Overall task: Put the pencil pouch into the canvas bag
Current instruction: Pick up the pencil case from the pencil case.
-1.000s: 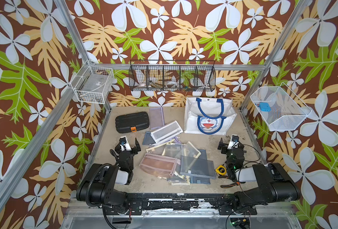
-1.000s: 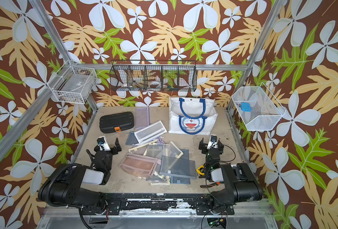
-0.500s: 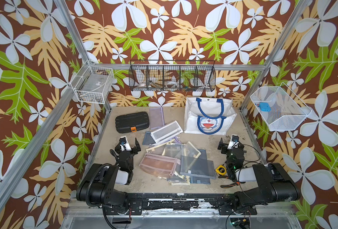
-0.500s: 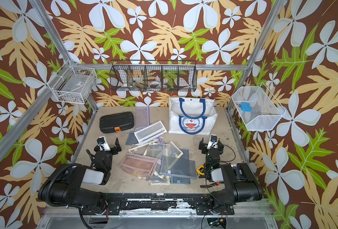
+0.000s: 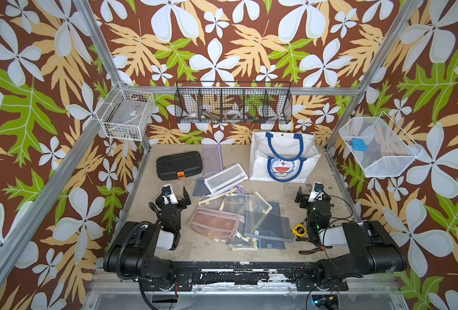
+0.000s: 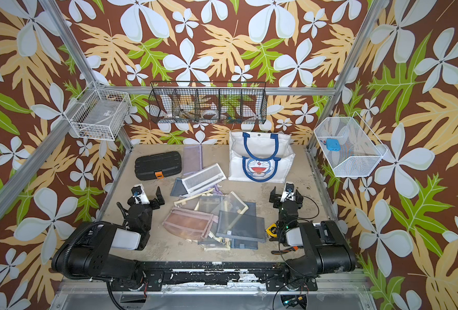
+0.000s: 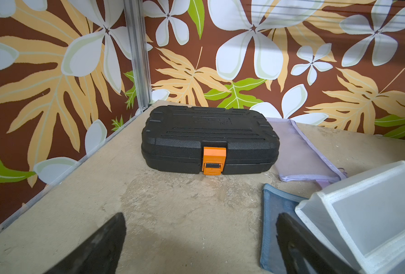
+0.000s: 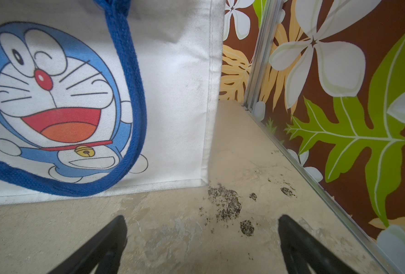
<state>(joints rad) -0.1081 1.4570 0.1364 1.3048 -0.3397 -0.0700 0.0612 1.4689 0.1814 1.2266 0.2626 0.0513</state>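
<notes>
Left gripper (image 5: 174, 191) jaws wide open and empty, low over the table (image 5: 276, 193) facing the black case (image 5: 179, 167); pouches (image 5: 238, 217) heaped mid-table, touching neither gripper; bag (image 5: 284, 158) upright at back wall, right of centre; right gripper (image 5: 311, 192) wide open, empty, near bag's front.

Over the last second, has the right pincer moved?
No. The right pincer is just as near the canvas bag's front edge, in both top views.
</notes>
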